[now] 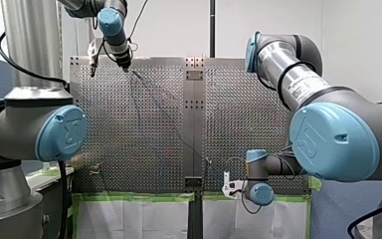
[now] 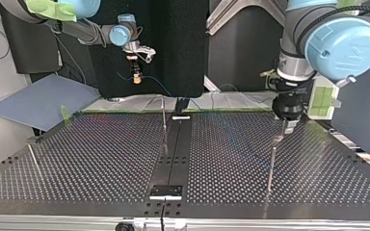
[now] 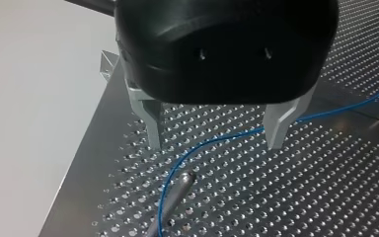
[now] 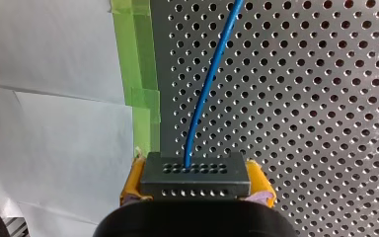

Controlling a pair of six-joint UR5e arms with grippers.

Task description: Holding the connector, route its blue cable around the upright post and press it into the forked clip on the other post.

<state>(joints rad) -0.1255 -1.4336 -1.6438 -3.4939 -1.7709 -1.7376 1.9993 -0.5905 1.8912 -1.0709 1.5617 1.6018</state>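
Note:
In the right wrist view my right gripper (image 4: 196,181) is shut, its yellow pads (image 4: 132,180) clamping a black connector (image 4: 195,170). The blue cable (image 4: 208,86) runs out of the connector over the perforated plate. At the top view's left, that gripper (image 2: 136,77) hangs above the table's far edge. My left gripper (image 3: 216,139) is open with nothing held. Its metal fingers (image 3: 153,129) straddle the cable (image 3: 197,147) just above the plate. The cable bends around the tip of an upright post (image 3: 183,180) ahead of those fingers. In the top view the left gripper (image 2: 287,126) hovers over that post (image 2: 271,166).
A second thin post (image 2: 164,115) stands near the table's middle seam (image 2: 176,154). A slanted rod (image 2: 33,159) sits at the top view's left. Green tape (image 4: 140,74) and white sheeting border the plate's edge by my right gripper.

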